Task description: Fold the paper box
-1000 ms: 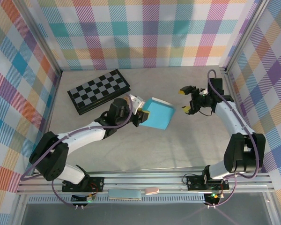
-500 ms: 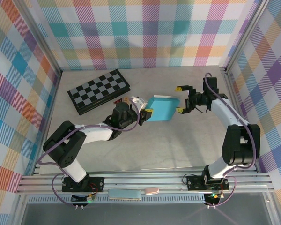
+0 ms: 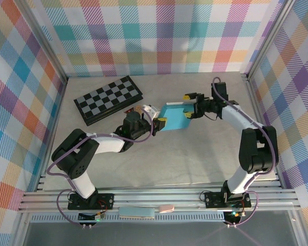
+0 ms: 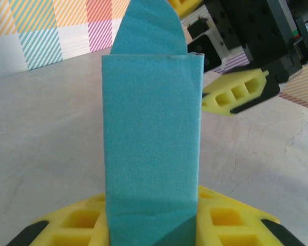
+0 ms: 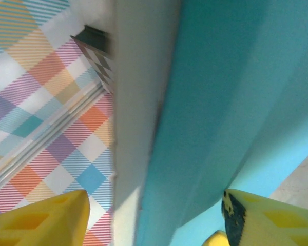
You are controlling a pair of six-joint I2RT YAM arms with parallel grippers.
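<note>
In the top view the black-and-grey checkerboard (image 3: 109, 99) lay on the pale table (image 3: 143, 164), toward its far left, with its long edges angled up to the right. Off the checkerboard's near right corner the left arm reached in. The left gripper (image 3: 159, 123) was clenched on the paper box (image 3: 175, 119), pinching the edge that faced the checkerboard. The left wrist view showed that hold from close by. The turquoise card rose upright from between the two yellow fingers (image 4: 74, 225) at the bottom of the picture as a tall narrow panel, and a rounded flap (image 4: 149, 25) stood above its top edge. The box itself was to the right of the checkerboard, near it but not touching, a flat turquoise rectangle. It was raised off the table. At the side of the box farthest from the checkerboard the right gripper (image 3: 188, 105) straddled the box's far right corner. Its jaws were apart, one yellow tip beyond the far edge and the other over the turquoise face. In the right wrist view the card ran between its fingertips (image 5: 41, 218). The right-hand tip sat at the turquoise face, while plaid wall (image 5: 87, 154) showed between the left-hand tip and the card's pale side, so this claw was released, not gripping.
</note>
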